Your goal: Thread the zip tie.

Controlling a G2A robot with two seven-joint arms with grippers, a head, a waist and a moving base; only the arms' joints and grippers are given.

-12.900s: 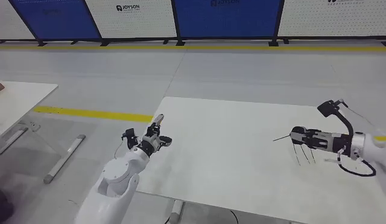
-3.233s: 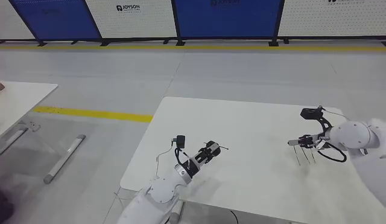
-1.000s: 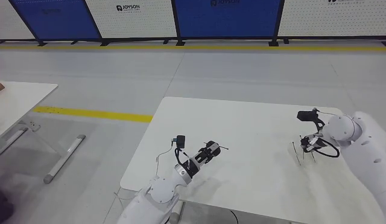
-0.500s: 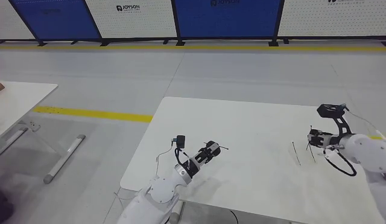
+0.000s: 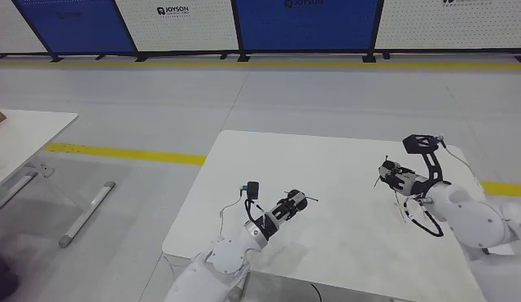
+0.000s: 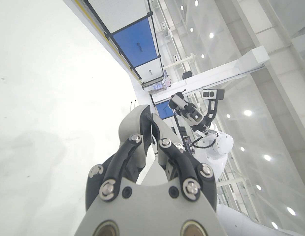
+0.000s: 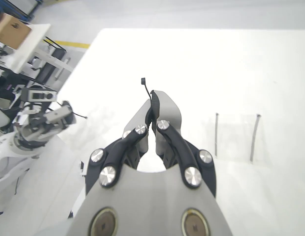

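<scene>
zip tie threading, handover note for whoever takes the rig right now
Left gripper: shut on the left zip tie, above the white table.
Right gripper: shut on the right zip tie, head end sticking out.
Two spare zip ties lie on the table.
Done: a tie in each gripper.
To do: bring the far-apart grippers together and thread.

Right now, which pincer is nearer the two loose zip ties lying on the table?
Right. The right pincer, shut on its own zip tie, hangs close beside the two loose zip ties; the left pincer is across the table, toward its other side.
</scene>
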